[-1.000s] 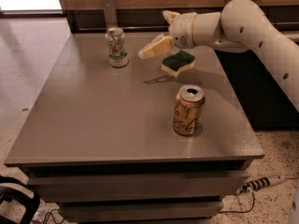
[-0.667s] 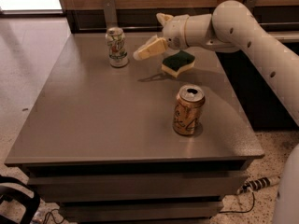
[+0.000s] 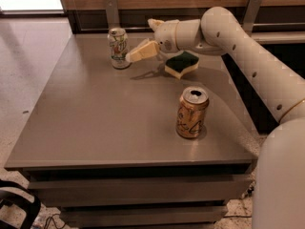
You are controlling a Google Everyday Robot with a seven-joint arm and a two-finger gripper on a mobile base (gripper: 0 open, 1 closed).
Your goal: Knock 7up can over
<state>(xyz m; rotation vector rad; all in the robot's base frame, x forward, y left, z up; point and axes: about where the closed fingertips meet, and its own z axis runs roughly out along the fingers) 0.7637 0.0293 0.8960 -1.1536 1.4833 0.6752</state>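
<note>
Grey desk (image 3: pixel 95 128) against a dark wood-panelled wall, pale floor off to the left. Upright near the desk's far edge: 7up can (image 3: pixel 118 48), silver top, green and red logo.

Just right of the 7up can, as seen, at about mid-height: end effector (image 3: pixel 139 40), released and empty. Lower finger (image 3: pixel 143 51) angled down toward the can's side, tip very close; touching or just short, impossible to tell. Upper finger raised, above the level of the rim.

Further right of the 7up can, behind the end effector: sponge (image 3: pixel 181 63), green over yellow, flat on the desk. Well nearer the camera and right of the 7up can: gold can (image 3: pixel 192 112), upright, opened, out of the path. Reaching in from the right of the 7up can: white arm (image 3: pixel 238 42).

Step in hand, by judgement: last of the approach for the knock, can not yet tipped.

Next move probably a sideways sweep leftward, pressing on the upper half of the can so as to topple and not merely slide it. Worth minding: a low push likely to shove the can along the smooth top; far edge close behind, so a possible roll-off once down. No grasp called for.
</note>
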